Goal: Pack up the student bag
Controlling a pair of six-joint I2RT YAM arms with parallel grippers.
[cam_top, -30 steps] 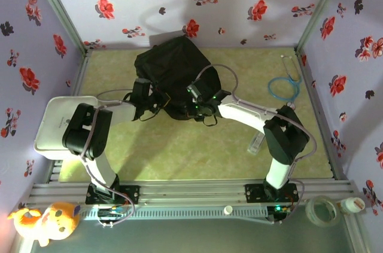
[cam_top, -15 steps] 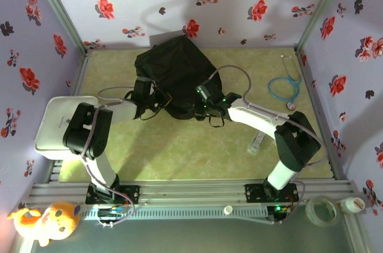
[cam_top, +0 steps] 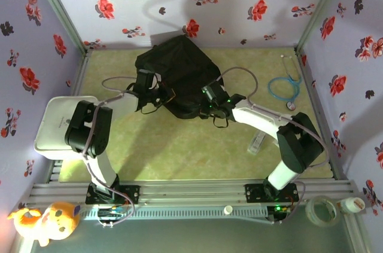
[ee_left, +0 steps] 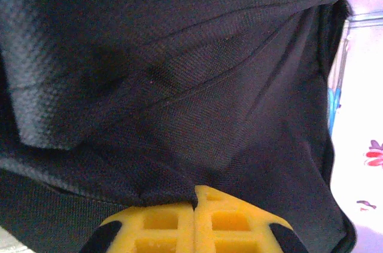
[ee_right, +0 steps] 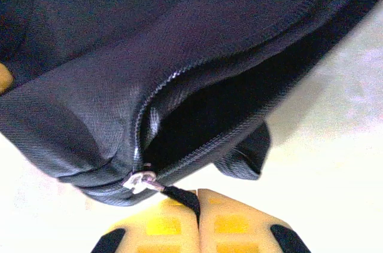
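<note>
Both shut: L gripper on bag fabric, R gripper on zip tab; mouth gapes just ahead of R

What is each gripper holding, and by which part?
Both grip the large black fabric backpack: left gripper a fabric fold, right gripper the zip's pull tab.

student bag: matt woven cloth | zip slider: shiny metal
</note>
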